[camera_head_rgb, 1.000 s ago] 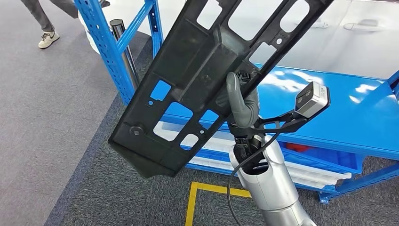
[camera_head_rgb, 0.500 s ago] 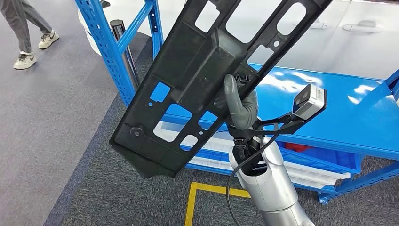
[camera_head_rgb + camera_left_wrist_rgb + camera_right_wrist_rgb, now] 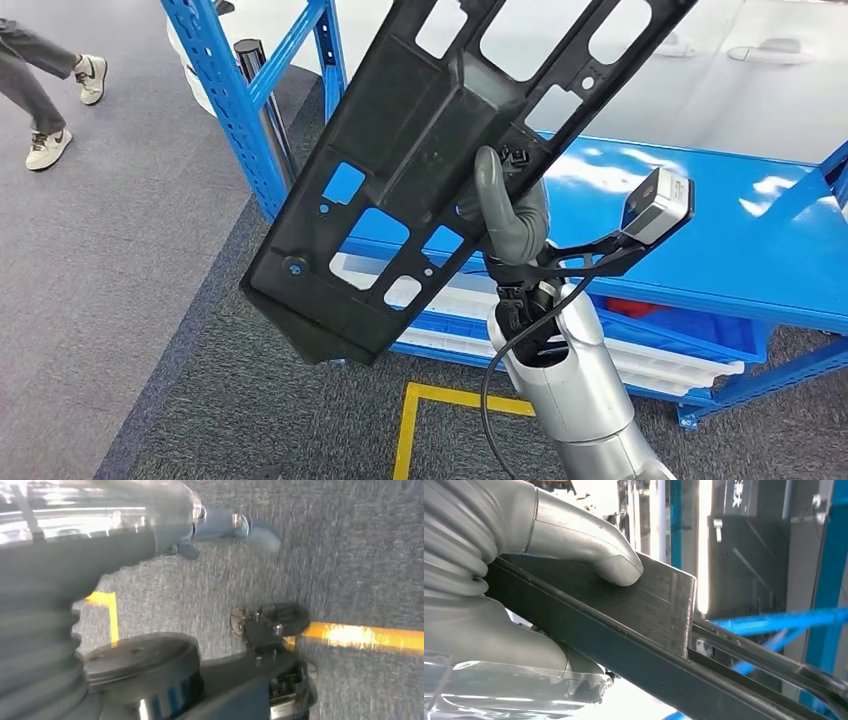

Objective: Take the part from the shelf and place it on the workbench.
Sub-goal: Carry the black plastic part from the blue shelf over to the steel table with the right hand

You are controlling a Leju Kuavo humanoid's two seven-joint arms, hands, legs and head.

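Note:
The part [image 3: 420,150] is a long black plastic panel with several cut-outs. It hangs tilted in the air in front of the blue shelf [image 3: 740,240], its lower end toward the floor on the left. My right hand [image 3: 510,215] grips it from behind near its middle, thumb up against its edge. In the right wrist view the grey thumb [image 3: 589,550] presses on the flat black face of the part [image 3: 624,615]. My left hand [image 3: 40,645] hangs over the grey carpet, blurred, and I cannot make out its fingers.
A blue rack post [image 3: 225,90] stands at the left behind the part. White trays [image 3: 660,365] lie on the low shelf level. White car door panels [image 3: 760,90] rest at the back right. Yellow floor tape [image 3: 420,420] marks the carpet. A person [image 3: 45,100] walks at the far left.
The part is still in the same place in my right hand. The person at the top left has walked further left.

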